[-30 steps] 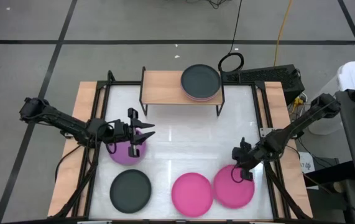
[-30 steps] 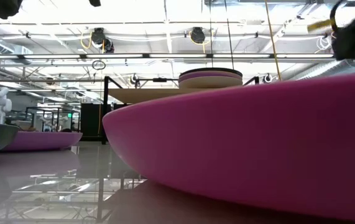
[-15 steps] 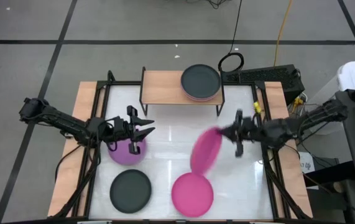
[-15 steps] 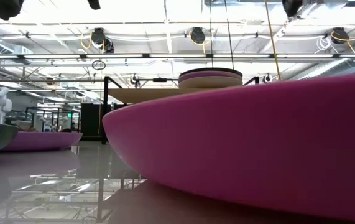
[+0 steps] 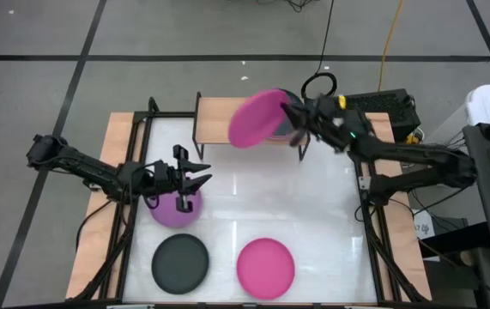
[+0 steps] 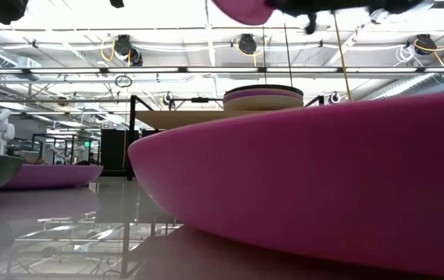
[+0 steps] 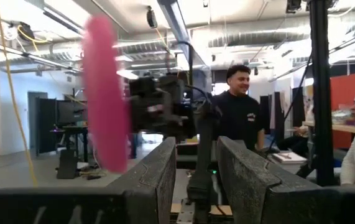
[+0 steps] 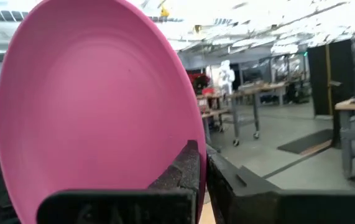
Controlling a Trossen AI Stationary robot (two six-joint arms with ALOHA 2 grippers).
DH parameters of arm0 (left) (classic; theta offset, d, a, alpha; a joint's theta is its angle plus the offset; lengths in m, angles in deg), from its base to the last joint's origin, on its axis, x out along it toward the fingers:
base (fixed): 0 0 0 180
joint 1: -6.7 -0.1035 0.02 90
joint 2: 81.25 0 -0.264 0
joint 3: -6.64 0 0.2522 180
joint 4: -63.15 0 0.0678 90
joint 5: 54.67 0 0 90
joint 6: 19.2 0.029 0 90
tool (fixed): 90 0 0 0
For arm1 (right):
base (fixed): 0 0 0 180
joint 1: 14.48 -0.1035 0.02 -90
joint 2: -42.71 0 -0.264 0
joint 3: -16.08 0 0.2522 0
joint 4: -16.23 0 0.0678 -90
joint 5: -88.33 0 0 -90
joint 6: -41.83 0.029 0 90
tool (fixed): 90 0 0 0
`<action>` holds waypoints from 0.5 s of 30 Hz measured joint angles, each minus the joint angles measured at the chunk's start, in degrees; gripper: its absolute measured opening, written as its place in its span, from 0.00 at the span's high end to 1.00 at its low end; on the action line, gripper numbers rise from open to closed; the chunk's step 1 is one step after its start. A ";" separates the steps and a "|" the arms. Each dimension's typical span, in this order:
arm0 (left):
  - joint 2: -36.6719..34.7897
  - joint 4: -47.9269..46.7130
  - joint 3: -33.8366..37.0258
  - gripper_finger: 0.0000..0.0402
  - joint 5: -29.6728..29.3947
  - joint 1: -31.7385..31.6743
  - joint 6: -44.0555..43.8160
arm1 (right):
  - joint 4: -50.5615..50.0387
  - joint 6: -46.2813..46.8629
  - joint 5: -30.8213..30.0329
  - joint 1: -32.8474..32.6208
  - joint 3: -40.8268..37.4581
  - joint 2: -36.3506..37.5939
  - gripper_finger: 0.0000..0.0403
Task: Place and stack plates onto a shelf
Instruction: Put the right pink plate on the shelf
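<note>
My right gripper is shut on a hot pink plate and holds it in the air over the light-wood shelf. The same plate shows at the low view's top edge and in the left wrist view. On the shelf's right half sits a stack of plates; in the high view the held plate mostly hides it. My left gripper is open and hovers over the far rim of a purple plate. A black plate and a second hot pink plate lie flat near the table's near edge. My right gripper pinches the hot pink plate by its rim, with one finger on the hollow face and the other behind it. The fingers come level from the table's right. The plate is lifted clear above the shelf and tilted steeply, almost on edge.
The shelf's left half is bare wood. The table's middle is free white surface. Black frame rails run along the table's sides. A cable loop lies behind the shelf. Two people are in the room beyond.
My right gripper has lifted the hot pink plate off the table's near right corner. It has carried the plate up and toward the far edge, to above the shelf. The plate has tipped from flat to nearly on edge.
</note>
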 joint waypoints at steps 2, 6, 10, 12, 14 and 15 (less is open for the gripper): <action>0.00 0.00 0.00 0.69 -0.03 -0.25 0.97 | -1.05 1.64 4.74 3.69 4.18 -4.54 1.00; 0.00 0.02 0.00 0.69 -1.92 -0.98 2.98 | -3.34 2.91 11.29 9.27 13.33 -13.50 1.00; -0.15 0.04 0.00 0.69 -6.29 -1.75 5.70 | -8.65 2.20 17.02 13.50 21.73 -22.11 1.00; -0.89 0.05 0.00 0.69 -9.82 -1.89 7.74 | -11.36 1.44 19.28 15.06 24.98 -25.70 1.00; -1.78 0.28 0.00 0.69 -15.06 -2.00 9.75 | -12.97 0.63 21.46 16.40 27.21 -28.83 1.00; -2.21 0.20 0.00 0.69 -18.19 -2.04 10.97 | -13.00 0.21 22.39 16.95 27.88 -30.17 1.00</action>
